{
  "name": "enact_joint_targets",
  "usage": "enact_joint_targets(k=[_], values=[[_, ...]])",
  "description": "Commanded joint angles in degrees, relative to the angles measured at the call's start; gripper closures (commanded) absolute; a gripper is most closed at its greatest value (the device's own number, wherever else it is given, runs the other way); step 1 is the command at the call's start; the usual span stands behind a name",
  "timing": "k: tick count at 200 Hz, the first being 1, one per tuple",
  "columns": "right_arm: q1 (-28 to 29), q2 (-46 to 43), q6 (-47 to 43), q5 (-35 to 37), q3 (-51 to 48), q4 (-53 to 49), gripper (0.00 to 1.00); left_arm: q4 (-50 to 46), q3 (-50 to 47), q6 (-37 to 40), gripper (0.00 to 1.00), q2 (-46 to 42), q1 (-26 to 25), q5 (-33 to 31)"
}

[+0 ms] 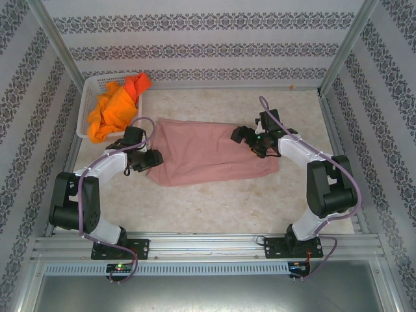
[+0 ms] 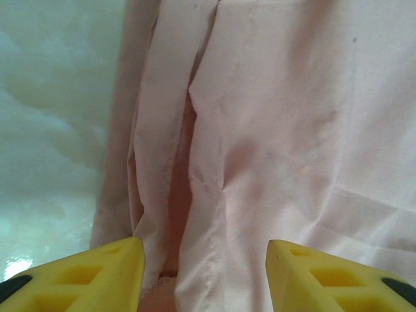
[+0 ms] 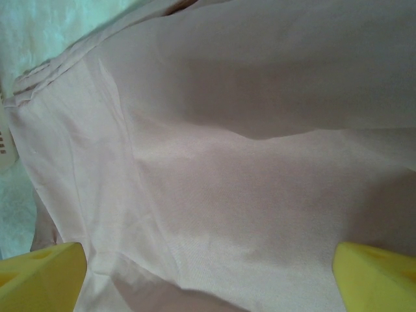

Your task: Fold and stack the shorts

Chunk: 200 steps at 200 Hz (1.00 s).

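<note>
The dusty pink shorts (image 1: 208,156) lie spread flat in the middle of the table. My left gripper (image 1: 151,159) sits at their left edge. In the left wrist view its yellow fingers (image 2: 110,273) stand apart over a lengthwise fold of the pink cloth (image 2: 292,130), with nothing pinched; the left gripper (image 2: 203,260) is open. My right gripper (image 1: 250,140) hovers over the upper right part of the shorts. It (image 3: 208,273) is wide open above smooth pink cloth (image 3: 260,97). Bright orange shorts (image 1: 114,107) lie heaped in the basket.
A white perforated basket (image 1: 88,97) stands at the back left corner, close to the left arm. Patterned walls and metal posts enclose the table. Bare tabletop (image 1: 227,201) stretches in front of the pink shorts, with more behind them.
</note>
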Motion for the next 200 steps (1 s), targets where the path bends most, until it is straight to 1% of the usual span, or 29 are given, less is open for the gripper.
enact_joint_targets(k=[1,19,22,32,54,74,93,105,127,174,177,180,183,195,200], values=[[0.05,0.93,-0.94,0.2,0.66,0.6,0.03,-2.07,-0.84,1.8,0.5,0.43,0.64,-1.91],[-0.02,1.19,-0.77,0.11,0.64,0.73,0.03,-0.29,-1.59,0.76,0.56,0.8,0.64,0.08],[0.03,1.27,-0.72,0.08,0.64,0.81,0.03,0.07,-1.75,0.59,0.59,0.89,0.65,0.43],[-0.01,1.45,-0.63,-0.06,0.66,0.8,0.03,0.8,-1.92,0.18,0.65,1.56,0.64,1.75],[0.04,1.8,-0.5,-0.07,0.75,0.89,0.03,0.63,-1.91,0.51,0.74,3.09,0.65,2.04],[-0.16,1.99,-0.59,0.24,0.62,0.76,0.03,-0.75,-1.85,1.29,0.89,2.86,0.64,0.18],[-0.48,2.15,-0.5,1.05,0.14,0.75,0.03,-1.01,-3.02,1.32,0.97,0.08,0.75,-3.08],[-0.94,2.54,-0.35,1.63,-0.25,0.71,0.02,-0.56,-4.25,0.9,0.99,-2.11,0.9,-4.9],[-1.8,4.1,-0.06,1.78,-0.7,0.8,0.02,0.27,-6.83,-0.54,1.0,-5.24,1.51,-6.7],[-3.29,7.43,0.44,1.78,-1.85,0.98,0.02,4.75,-14.21,-5.36,1.0,-9.01,2.63,-7.51],[-3.38,7.44,0.54,1.71,-1.94,1.05,0.02,5.13,-14.57,-5.55,0.97,-9.31,2.77,-7.33],[-3.43,7.44,0.59,1.57,-2.09,1.1,0.02,5.33,-14.9,-5.74,0.91,-9.58,2.9,-7.13],[-3.46,7.38,0.63,1.45,-2.11,1.3,0.02,5.7,-15.09,-5.9,0.88,-9.92,3.1,-6.87],[-3.57,6.98,0.57,0.58,-1.99,1.66,0.02,5.95,-15.13,-6.16,0.83,-11.27,3.75,-5.64],[-3.55,6.64,0.4,-0.08,-1.76,1.7,0.02,5.95,-14.7,-6.11,0.79,-12.2,3.93,-4.79]])
